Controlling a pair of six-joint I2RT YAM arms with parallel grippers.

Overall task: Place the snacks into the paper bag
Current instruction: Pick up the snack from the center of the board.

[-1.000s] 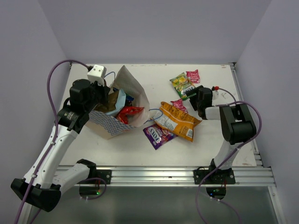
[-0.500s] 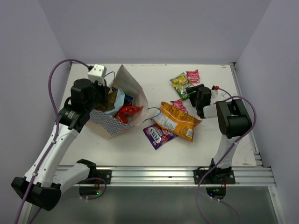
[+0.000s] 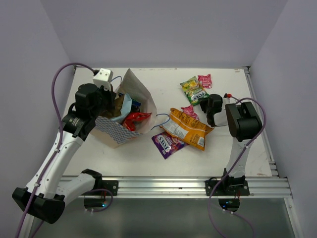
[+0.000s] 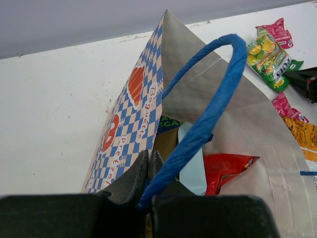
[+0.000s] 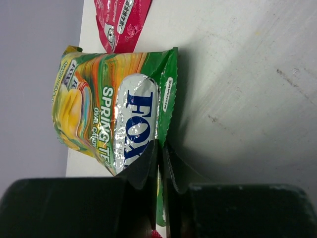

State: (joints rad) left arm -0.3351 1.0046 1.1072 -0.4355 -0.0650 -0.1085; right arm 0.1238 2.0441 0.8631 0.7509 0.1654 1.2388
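paper bag [image 3: 130, 111] mouth open (snacks inside), blue handle [image 4: 208, 114] crossing it

The white surface [image 3: 148, 158] carries the paper bag [image 3: 141, 96] at the left hand [image 3: 110, 99]. Just by the right hand [image 3: 207, 99] lie a yellow-green pack [image 3: 192, 89] and pink pack [image 3: 204, 81]; nearer, an orange chip bag [image 3: 188, 129] overlaps a purple pack [image 3: 167, 143].
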